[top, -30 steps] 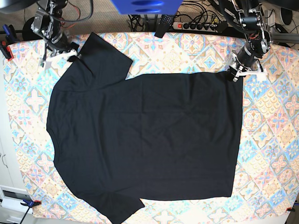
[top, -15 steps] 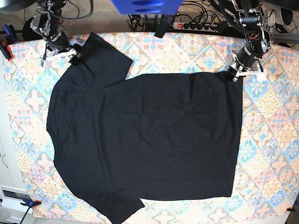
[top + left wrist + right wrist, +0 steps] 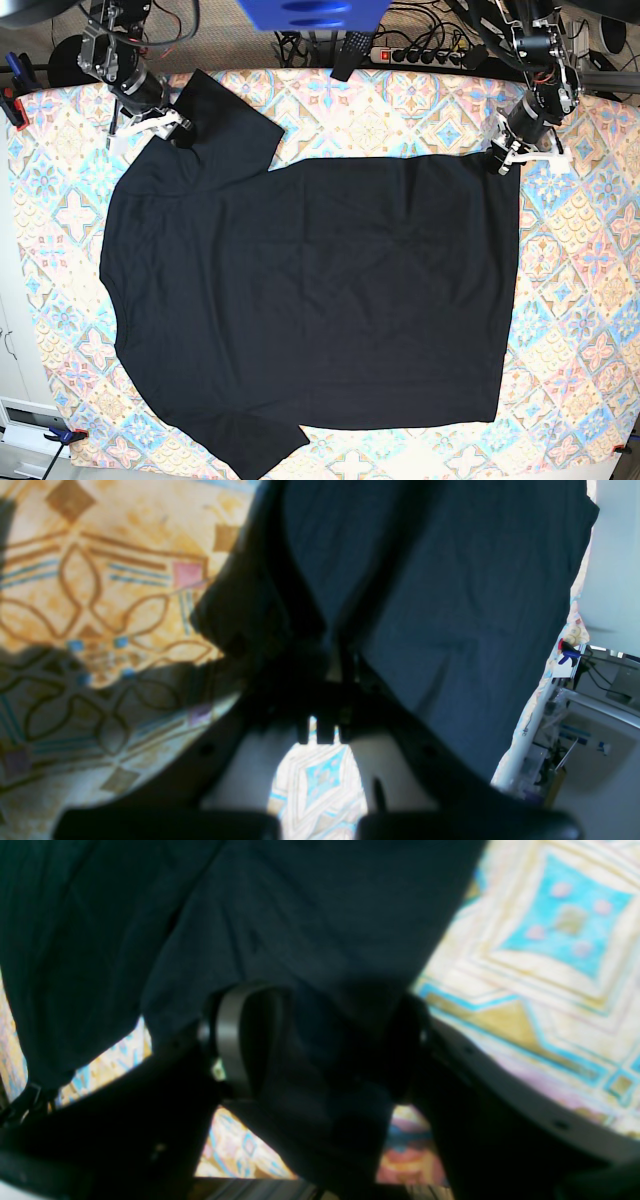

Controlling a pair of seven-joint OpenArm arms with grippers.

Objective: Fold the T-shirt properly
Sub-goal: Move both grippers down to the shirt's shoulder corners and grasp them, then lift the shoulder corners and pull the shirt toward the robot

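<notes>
The black T-shirt [image 3: 310, 290] lies spread flat, neck side to the left and hem to the right. At the hem's far right corner my left gripper [image 3: 503, 157] is shut on the cloth. The left wrist view shows its tips [image 3: 331, 677] meeting on the T-shirt [image 3: 450, 605]. My right gripper [image 3: 172, 124] is at the far left sleeve. In the right wrist view it [image 3: 325, 1040] stands open, with the sleeve cloth [image 3: 250, 915] lying between its fingers [image 3: 240, 1040].
A colourful patterned tablecloth [image 3: 380, 110] covers the table under the shirt. Behind the far edge are a power strip [image 3: 420, 55], cables and a blue object [image 3: 310, 12]. Clamps [image 3: 10, 100] grip the table's left edge.
My right gripper has opened wider and slid right and slightly nearer onto the sleeve. The left gripper and the shirt have not moved.
</notes>
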